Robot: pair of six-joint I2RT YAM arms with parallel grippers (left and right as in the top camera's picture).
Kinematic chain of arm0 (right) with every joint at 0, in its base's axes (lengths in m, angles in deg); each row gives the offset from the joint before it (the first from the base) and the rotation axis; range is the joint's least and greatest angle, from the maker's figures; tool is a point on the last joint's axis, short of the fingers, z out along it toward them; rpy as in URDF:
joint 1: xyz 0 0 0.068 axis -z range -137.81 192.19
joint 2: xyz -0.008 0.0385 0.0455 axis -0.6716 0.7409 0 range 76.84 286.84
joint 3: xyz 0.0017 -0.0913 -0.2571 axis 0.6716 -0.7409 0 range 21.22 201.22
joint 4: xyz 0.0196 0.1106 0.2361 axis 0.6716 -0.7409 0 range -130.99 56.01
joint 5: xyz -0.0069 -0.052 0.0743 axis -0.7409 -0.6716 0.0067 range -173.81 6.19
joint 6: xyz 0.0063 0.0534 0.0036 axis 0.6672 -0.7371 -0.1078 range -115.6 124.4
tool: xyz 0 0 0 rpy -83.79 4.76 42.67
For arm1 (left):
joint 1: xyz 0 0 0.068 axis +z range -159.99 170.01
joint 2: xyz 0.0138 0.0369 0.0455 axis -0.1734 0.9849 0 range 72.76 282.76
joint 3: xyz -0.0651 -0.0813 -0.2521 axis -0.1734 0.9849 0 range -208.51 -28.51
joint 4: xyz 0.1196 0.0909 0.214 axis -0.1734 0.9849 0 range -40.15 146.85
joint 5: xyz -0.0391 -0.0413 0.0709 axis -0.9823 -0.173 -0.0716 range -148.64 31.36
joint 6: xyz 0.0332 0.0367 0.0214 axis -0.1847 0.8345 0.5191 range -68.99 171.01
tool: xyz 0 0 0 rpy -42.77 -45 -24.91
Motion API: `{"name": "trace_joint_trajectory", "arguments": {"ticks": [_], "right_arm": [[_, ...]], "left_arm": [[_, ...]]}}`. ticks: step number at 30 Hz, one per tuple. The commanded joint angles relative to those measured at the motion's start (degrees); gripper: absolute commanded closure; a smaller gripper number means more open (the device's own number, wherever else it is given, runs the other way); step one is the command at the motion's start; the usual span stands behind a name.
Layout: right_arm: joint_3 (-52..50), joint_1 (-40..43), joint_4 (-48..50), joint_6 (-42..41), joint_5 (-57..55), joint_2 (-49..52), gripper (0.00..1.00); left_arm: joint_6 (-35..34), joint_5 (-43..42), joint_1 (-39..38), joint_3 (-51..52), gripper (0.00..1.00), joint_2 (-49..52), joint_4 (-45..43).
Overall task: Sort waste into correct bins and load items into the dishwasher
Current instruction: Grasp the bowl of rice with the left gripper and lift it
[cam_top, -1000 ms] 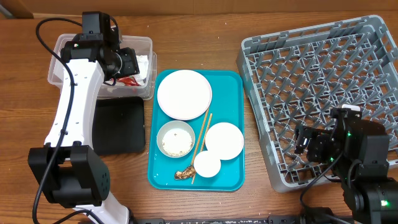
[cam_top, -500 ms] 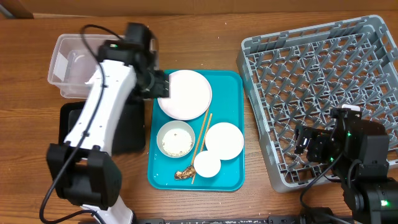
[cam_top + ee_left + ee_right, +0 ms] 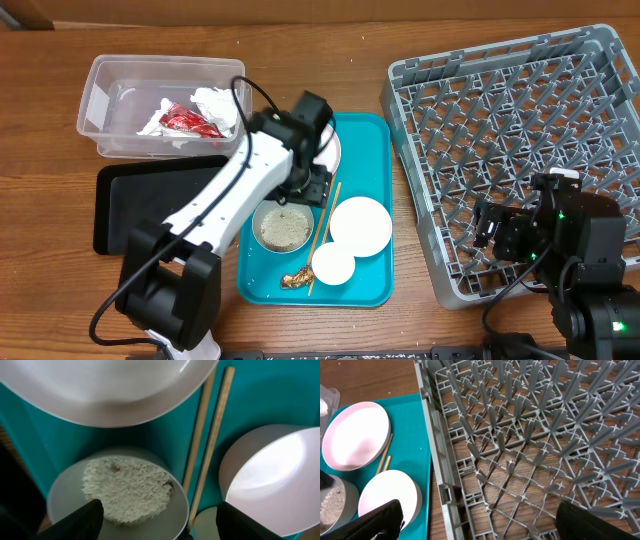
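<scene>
My left gripper is open and empty, hovering over the small white bowl of rice on the teal tray; in the left wrist view its fingers straddle that bowl's right rim. The chopsticks lie beside it. The large plate is mostly hidden under my left arm in the overhead view. An empty bowl, a small cup and a brown scrap also sit on the tray. The clear tub holds napkins and the red wrapper. My right gripper is open over the grey dish rack.
The black tray lies in front of the clear tub, left of the teal tray. The dish rack holds no dishes and its left wall stands close to the teal tray's right edge.
My left arm has swung from the clear tub rightward and toward my base to over the rice bowl. The red wrapper and napkins now lie uncovered in the tub. The right arm has not moved.
</scene>
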Motion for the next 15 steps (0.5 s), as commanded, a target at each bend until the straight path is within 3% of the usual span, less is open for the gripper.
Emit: {"name": "trace_joint_trajectory", "arguments": {"ticks": [1,12,15], "right_arm": [[1.62,-0.11,0.11,0.39,-0.33,-0.46,0.0],[1.62,-0.11,-0.11,0.37,-0.33,-0.46,0.0],[1.62,-0.11,-0.07,0.35,-0.33,-0.46,0.0]], "left_arm": [[-2.16,0.76,-1.92,3.37,0.28,0.5,-2.95],[-6.4,0.81,-3.52,12.0,0.4,0.5,-8.83],[-6.4,0.79,-3.52,12.35,0.57,0.5,-9.11]]}}
